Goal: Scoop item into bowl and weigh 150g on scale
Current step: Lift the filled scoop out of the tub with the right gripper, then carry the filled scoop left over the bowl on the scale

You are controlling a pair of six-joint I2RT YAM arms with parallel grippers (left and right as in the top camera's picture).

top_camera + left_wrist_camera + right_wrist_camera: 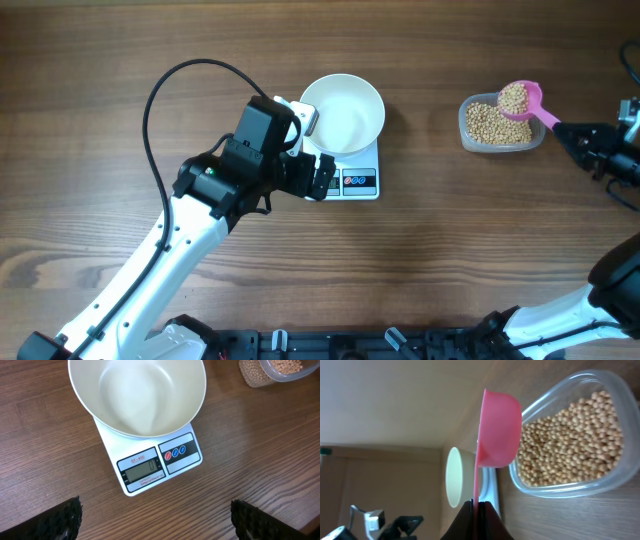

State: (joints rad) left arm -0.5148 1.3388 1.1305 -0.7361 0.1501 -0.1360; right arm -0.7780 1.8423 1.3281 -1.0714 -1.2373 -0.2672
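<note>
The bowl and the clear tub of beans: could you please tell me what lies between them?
Nothing: in the overhead view, only bare wooden table separates the bowl on the scale from the tub.

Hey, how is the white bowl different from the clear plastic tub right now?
The bowl is opaque white and round; the tub is clear plastic with a rounded-rectangular shape. The bowl is empty, while the tub holds tan beans. The bowl sits on the scale; the tub rests directly on the table. Both stand upright with open tops.
</note>
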